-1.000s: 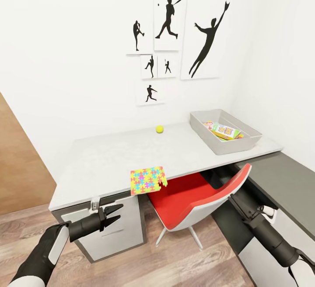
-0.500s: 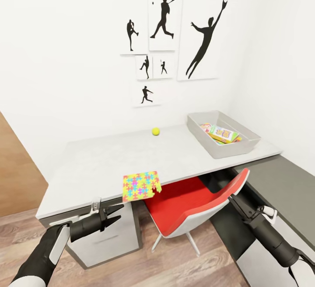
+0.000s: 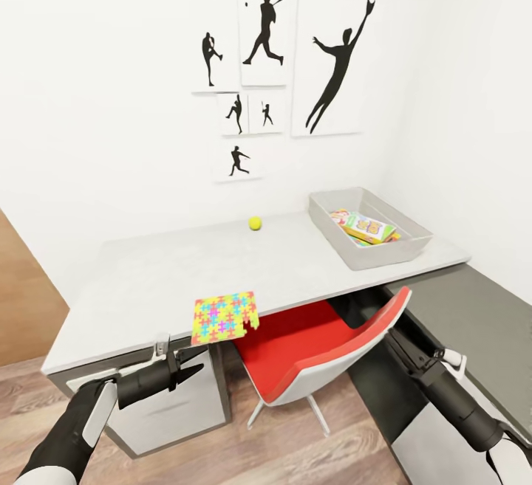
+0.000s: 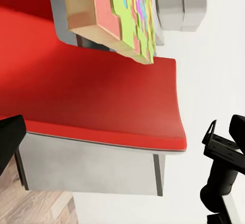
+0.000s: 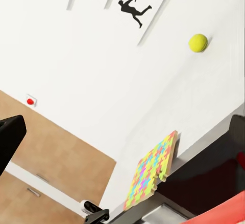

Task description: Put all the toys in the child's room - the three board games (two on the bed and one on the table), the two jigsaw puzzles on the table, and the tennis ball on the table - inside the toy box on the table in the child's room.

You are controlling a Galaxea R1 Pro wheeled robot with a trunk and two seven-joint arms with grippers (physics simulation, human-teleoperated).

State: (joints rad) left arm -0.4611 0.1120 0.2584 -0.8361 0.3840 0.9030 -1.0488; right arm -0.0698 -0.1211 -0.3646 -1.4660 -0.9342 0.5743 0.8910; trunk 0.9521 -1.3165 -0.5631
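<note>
The left gripper [image 3: 193, 363] is held low before the table [image 3: 148, 278], fingers apart and empty; whether the right gripper [image 3: 399, 334] is spread cannot be told. A puzzle [image 3: 224, 317] overhangs the near edge above a red chair [image 3: 310, 356]; the ball [image 3: 255, 224] lies farther back, and games are seen inside the toy box [image 3: 369, 230]. The puzzle is judged next: a reach forward and a pinch on its overhanging edge.
</note>
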